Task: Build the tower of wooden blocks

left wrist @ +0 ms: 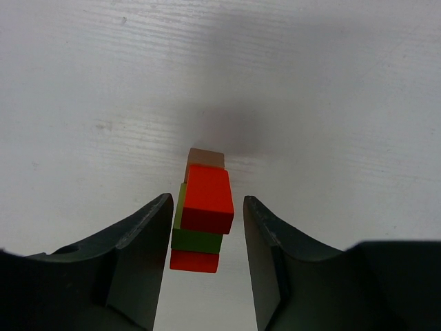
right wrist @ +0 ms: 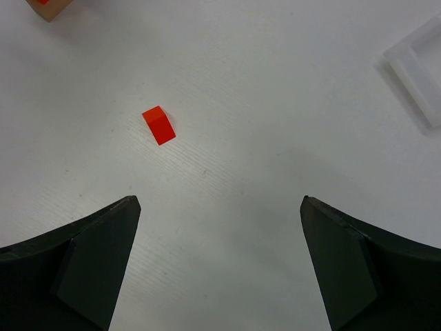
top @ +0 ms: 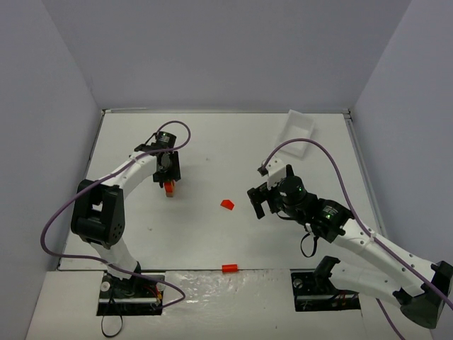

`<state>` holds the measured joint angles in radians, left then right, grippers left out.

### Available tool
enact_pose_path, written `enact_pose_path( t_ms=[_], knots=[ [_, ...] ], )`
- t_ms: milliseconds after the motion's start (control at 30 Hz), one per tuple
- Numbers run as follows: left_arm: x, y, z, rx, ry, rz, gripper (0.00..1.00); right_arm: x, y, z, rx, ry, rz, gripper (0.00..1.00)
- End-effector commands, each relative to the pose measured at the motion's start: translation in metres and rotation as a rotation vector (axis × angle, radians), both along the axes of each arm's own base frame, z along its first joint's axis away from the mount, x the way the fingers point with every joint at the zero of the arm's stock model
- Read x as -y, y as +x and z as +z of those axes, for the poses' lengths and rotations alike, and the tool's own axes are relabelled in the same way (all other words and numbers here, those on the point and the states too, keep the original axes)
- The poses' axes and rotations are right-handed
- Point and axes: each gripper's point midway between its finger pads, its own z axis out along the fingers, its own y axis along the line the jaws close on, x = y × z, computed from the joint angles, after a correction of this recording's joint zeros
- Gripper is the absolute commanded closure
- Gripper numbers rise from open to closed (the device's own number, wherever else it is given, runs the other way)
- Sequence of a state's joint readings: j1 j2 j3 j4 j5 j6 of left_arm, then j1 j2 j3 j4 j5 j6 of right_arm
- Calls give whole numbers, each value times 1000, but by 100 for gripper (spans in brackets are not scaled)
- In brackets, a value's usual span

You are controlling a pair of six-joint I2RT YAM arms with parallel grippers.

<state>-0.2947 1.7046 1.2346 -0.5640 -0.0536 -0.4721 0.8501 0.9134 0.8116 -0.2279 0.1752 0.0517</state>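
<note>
Four small wooden blocks stacked as a red, green and tan tower on the white counter, untouched between part-open jaws of the left tool; right tool gapes empty; loose red block presumably still to add.

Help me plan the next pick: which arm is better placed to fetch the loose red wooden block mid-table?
Right, likely. The right arm holds its jaws wide open and empty, the red wooden block just ahead. The left arm has its jaws flanking the wood block tower.
</note>
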Motion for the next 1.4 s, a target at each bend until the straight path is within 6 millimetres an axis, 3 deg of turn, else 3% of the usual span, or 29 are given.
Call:
enact_pose_path(
  t_ms=[0,1367],
  knots=[
    [2,12,22,61,-3,4,62,-9,10,22,54,59,-4,0],
    [-2,7,25,52,24,-20,64,-12,9,20,45,57,11,0]
  ],
)
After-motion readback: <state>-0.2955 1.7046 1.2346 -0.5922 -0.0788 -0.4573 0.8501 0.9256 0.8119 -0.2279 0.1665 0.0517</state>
